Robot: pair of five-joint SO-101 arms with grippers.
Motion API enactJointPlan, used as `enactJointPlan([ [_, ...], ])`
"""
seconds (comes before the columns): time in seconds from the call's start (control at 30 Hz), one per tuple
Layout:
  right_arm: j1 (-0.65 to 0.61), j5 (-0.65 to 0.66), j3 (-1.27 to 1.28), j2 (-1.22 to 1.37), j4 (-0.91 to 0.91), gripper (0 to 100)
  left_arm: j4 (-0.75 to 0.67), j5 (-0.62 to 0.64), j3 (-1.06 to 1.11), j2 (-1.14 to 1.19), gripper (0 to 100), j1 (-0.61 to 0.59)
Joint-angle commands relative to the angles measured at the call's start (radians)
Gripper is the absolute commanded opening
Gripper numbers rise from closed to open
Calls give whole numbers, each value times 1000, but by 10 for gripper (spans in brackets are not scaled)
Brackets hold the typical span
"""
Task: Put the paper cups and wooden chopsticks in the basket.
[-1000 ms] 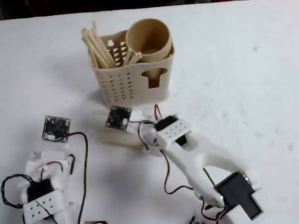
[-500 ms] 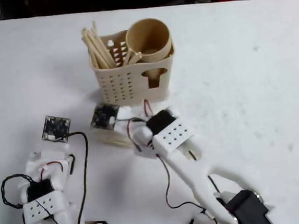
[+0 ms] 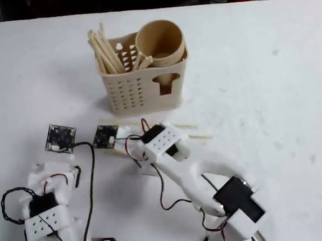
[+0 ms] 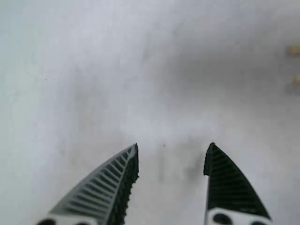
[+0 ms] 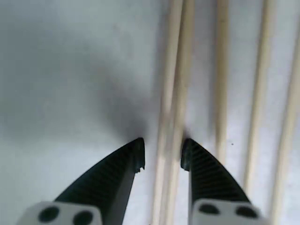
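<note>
our right gripper (image 5: 161,152) sits unclenched astride two chopsticks (image 5: 171,70) (left gripper (image 4: 171,159) released too); we reckon a crooked squeeze squirts one out.

Bright, diffuse overhead light washes out the white table (image 3: 268,60). A soft shadow lies at the foot of the basket (image 3: 141,91). A darker shadow spreads beside the right gripper (image 5: 162,145).

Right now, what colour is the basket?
The basket is cream, perforated; clearest in the high view.
</note>
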Motion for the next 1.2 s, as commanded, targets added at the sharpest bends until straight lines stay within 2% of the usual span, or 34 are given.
enactJointPlan([
  [0.0, -5, -9, -26, 15, -22, 11, -12, -12, -5, -15, 237, 12],
  [0.17, 1, -14, -25, 12, -16, 16, -12, -12, -5, -15, 237, 12],
  [0.3, 54, -15, -23, -81, 4, 16, -12, -12, -5, -15, 237, 12],
  [0.57, 94, -84, -21, -535, 176, 16, -12, -12, -5, -15, 237, 12],
  [0.83, 93, -227, -74, -901, 148, 16, -12, -12, -5, -15, 237, 12],
  [1.0, 93, -388, -158, -949, 4, 16, -12, -12, -5, -15, 237, 12],
  [1.17, 97, -416, -160, -938, -337, 17, -12, -12, -5, -15, 237, 12],
])
